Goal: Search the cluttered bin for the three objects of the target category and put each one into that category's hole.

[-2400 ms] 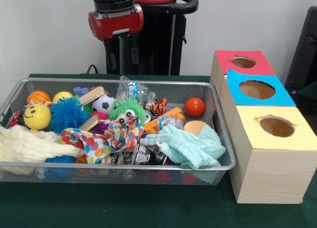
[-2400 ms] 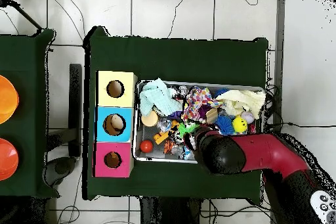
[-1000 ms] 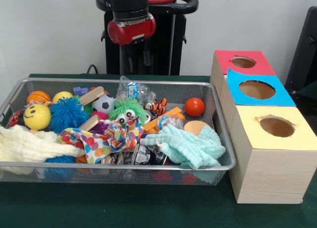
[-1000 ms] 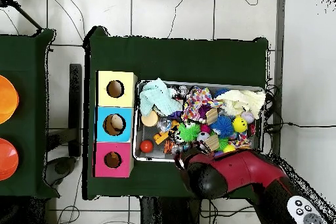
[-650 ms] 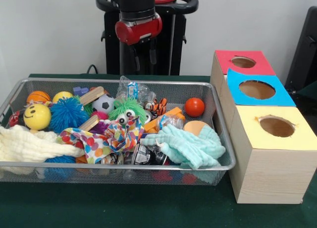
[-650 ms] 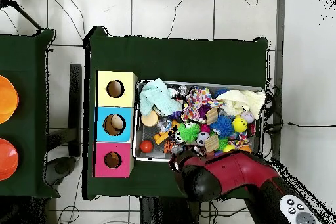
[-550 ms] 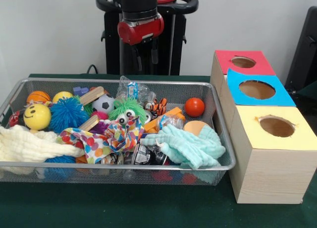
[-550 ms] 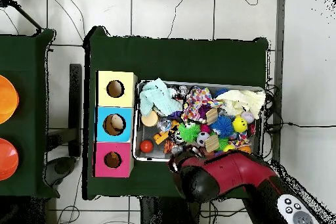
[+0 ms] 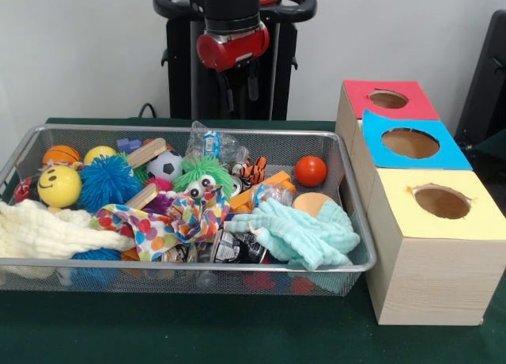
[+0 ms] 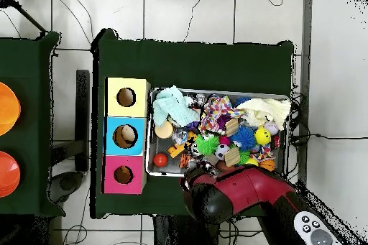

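- The claw (image 9: pixel 240 97) is hanging above the far rim of the wire bin (image 9: pixel 237 267), behind the clutter and clear of it; its two dark fingers are standing wide apart with nothing between them.
- In the overhead view the red arm (image 10: pixel 237 192) is covering the bench (image 10: pixel 194 59) just outside the bin's long edge, so the claw itself is hiding beneath it.
- The bin is lying nearly full: a red ball (image 9: pixel 311 171) is sitting in the far corner nearest the boxes, a soccer ball (image 9: pixel 165 166) and a green fuzzy toy (image 9: pixel 203 176) are crowding the middle, and a yellow smiley ball (image 9: pixel 59 187) is resting near the opposite end.
- A mint cloth (image 9: pixel 296 231) and a cream cloth (image 9: pixel 47 231) are lying inside the near rim.
- Three boxes are standing in a row just beside the bin's short end, each showing a round hole on top: red box (image 9: pixel 387 100), blue box (image 9: pixel 411 140), yellow box (image 9: pixel 440 198).
- Open green bench is showing in front of the bin and on the side opposite the arm in the overhead view.
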Tool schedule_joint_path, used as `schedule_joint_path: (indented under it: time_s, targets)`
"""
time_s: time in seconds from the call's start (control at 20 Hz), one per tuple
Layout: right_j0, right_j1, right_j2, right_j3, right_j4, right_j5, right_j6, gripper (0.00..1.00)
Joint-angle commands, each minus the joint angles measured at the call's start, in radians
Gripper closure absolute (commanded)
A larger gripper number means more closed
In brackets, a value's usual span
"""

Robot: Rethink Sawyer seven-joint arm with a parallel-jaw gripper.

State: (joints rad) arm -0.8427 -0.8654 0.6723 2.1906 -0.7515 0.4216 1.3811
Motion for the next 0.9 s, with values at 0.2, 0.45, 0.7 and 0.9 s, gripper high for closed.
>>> schedule_joint_path:
  time_s: [0.2,0.45,0.7,0.9]
  targets:
    - [0.009,-0.030,-0.016,-0.044,0.005,0.054,0.018,0.00]
    - [-0.012,-0.063,0.015,-0.033,0.057,0.091,-0.014,0.00]
    - [-0.009,-0.069,0.019,-0.040,0.079,0.108,-0.023,0.00]
    - [0.026,-0.064,0.015,-0.081,0.111,0.148,-0.013,0.00]
